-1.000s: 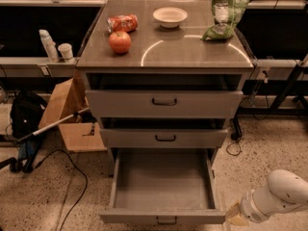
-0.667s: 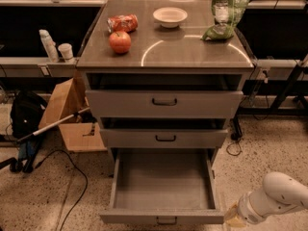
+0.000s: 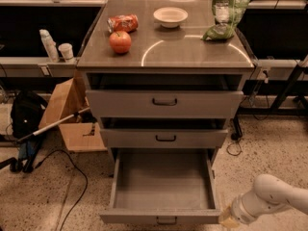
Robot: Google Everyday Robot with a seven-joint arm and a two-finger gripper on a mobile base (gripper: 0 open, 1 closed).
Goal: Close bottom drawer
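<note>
The bottom drawer [image 3: 163, 184] of the grey metal cabinet is pulled far out, its deep grey tray empty. Its plain front [image 3: 161, 217] with a small black loop handle [image 3: 166, 221] sits at the lower edge of the view. The middle drawer [image 3: 163, 137] and top drawer [image 3: 164, 103] stand slightly out. My white arm [image 3: 274, 201] reaches in from the lower right. My gripper [image 3: 229, 220] is low, just right of the bottom drawer's front right corner.
On the cabinet top [image 3: 183, 52] lie an apple [image 3: 120, 41], a red can [image 3: 123, 22], a white bowl [image 3: 170, 16] and a green chip bag [image 3: 224, 14]. A cardboard box [image 3: 72, 117], a black bag [image 3: 26, 119] and cables lie on the floor to the left.
My arm has shifted slightly left, toward the drawer's front right corner. The drawer has not moved.
</note>
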